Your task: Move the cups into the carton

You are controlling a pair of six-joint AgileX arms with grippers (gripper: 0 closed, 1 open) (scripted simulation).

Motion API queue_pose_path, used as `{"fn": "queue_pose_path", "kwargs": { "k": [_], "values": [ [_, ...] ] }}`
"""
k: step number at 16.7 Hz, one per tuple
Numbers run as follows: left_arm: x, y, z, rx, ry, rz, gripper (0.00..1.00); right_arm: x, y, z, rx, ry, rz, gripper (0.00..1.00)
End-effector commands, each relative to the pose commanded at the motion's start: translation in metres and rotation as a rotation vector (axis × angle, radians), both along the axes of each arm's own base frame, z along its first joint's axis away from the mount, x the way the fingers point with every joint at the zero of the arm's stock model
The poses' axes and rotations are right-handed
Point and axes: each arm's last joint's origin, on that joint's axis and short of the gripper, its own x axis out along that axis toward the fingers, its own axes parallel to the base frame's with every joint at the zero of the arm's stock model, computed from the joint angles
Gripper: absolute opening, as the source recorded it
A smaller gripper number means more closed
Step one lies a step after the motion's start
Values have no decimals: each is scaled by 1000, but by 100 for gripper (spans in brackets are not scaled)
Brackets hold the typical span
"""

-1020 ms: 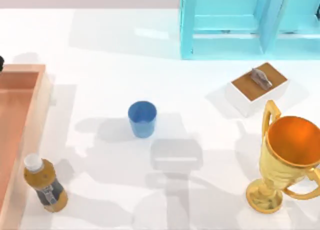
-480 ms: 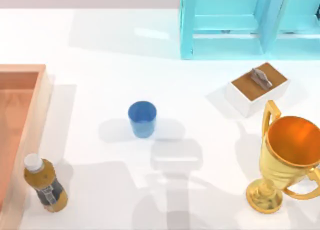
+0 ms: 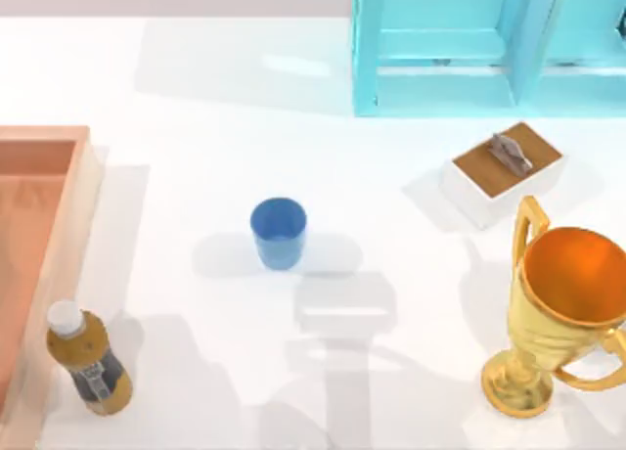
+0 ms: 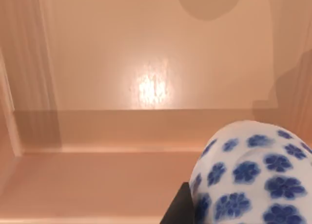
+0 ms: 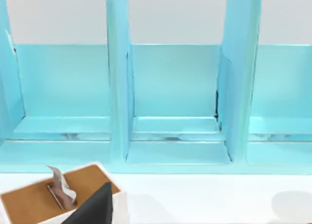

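The plain blue cup [image 3: 279, 233] stands upright on the white table, a little left of centre, with no gripper near it. At the table's left edge lies the orange-brown carton [image 3: 80, 205]. In the left wrist view, the white cup with blue flowers [image 4: 253, 180] hangs close to the camera over the carton's floor [image 4: 146, 53]. One dark finger [image 4: 181, 209] of my left gripper presses against its side. A dark part of my right gripper [image 5: 95, 209] shows low in the right wrist view, near the small box.
A gold trophy [image 3: 562, 313] stands at the front right, and a small white box with a brown top [image 3: 504, 173] behind it. A brown bottle [image 3: 88, 362] stands beside the carton's wall. A cyan shelf rack [image 3: 469, 49] lines the back right.
A dark bit of my left gripper at the top view's left edge, over the carton's back corner, has slid out of frame. The arm shadows on the table have shifted.
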Motion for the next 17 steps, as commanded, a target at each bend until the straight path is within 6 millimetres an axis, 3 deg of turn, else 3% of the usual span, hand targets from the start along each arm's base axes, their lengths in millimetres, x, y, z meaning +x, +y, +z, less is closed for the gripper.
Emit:
{"fn": "queue_pose_path", "kwargs": {
  "k": [3, 7, 17],
  "values": [
    [-3, 0, -17, 1, -3, -1, 0, 0, 0, 0, 0, 0, 0, 100],
    [-3, 0, -17, 1, -3, -1, 0, 0, 0, 0, 0, 0, 0, 100],
    [-3, 0, -17, 1, -3, -1, 75, 0, 0, 0, 0, 0, 0, 100]
  ]
}}
